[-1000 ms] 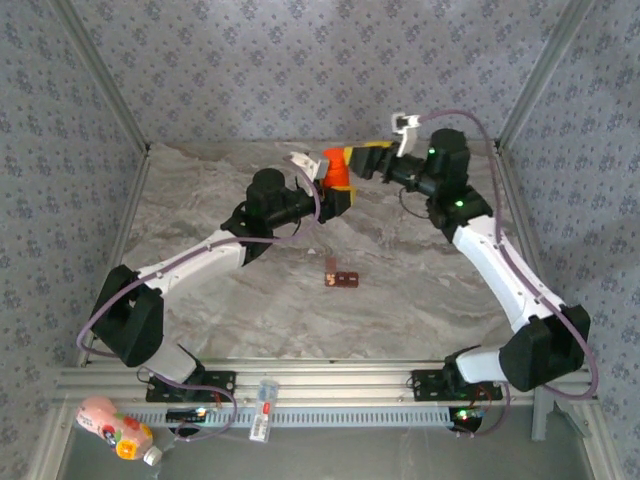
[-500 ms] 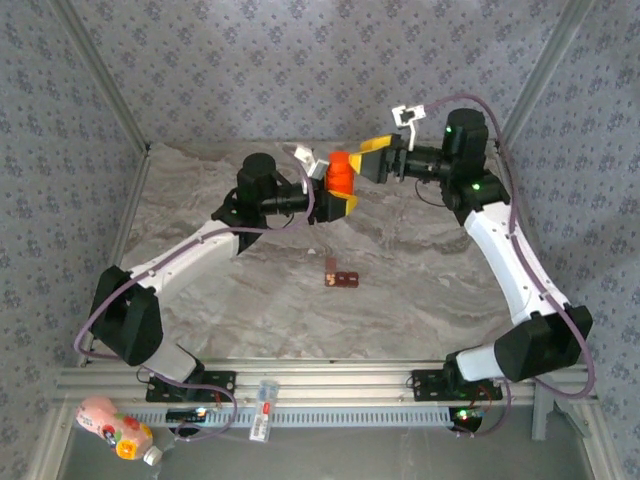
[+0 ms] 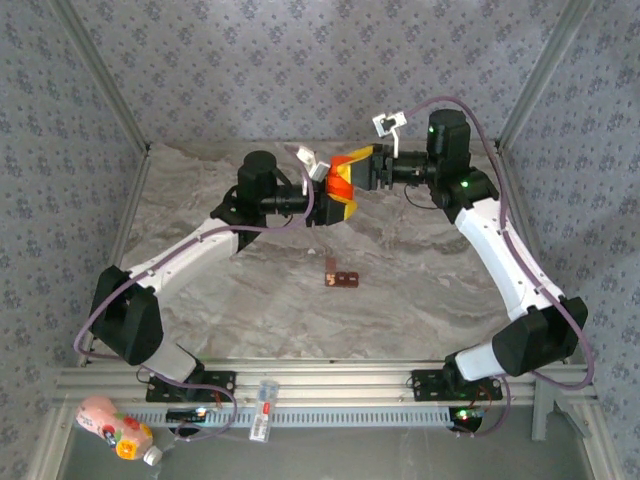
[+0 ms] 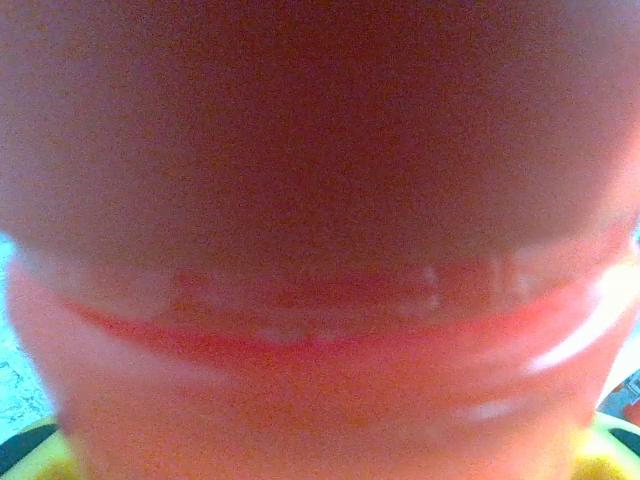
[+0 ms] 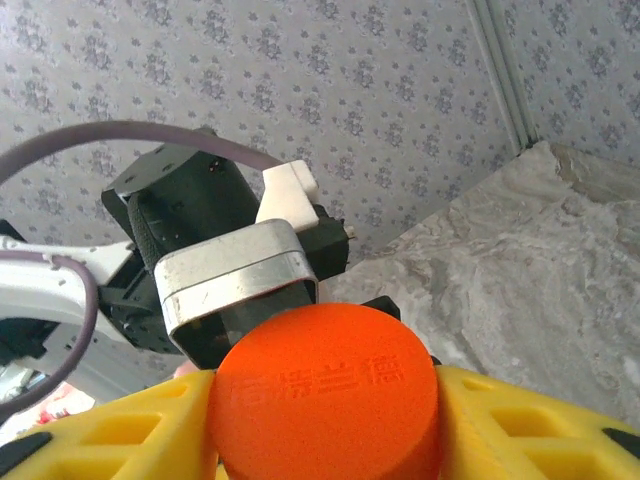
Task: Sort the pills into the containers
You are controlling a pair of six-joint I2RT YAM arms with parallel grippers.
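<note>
Bottle: 1 orange bottle (image 3: 338, 183), held above the far middle of the table (image 3: 200, 290), between the 2 grippers.
Left gripper (image 3: 333, 198): clenched on the bottle's body.
Right gripper (image 3: 348, 170): yellow fingers (image 5: 120, 430) pressed against both sides of the orange cap (image 5: 325, 385).
Containers (image 3: 342, 279): 1 dark reddish-brown strip, flat at the table's middle, well apart from both grippers.

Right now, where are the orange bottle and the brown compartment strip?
orange bottle (image 5: 325, 385), right wrist view, its round end face
brown compartment strip (image 3: 343, 279), top external view, its middle
</note>
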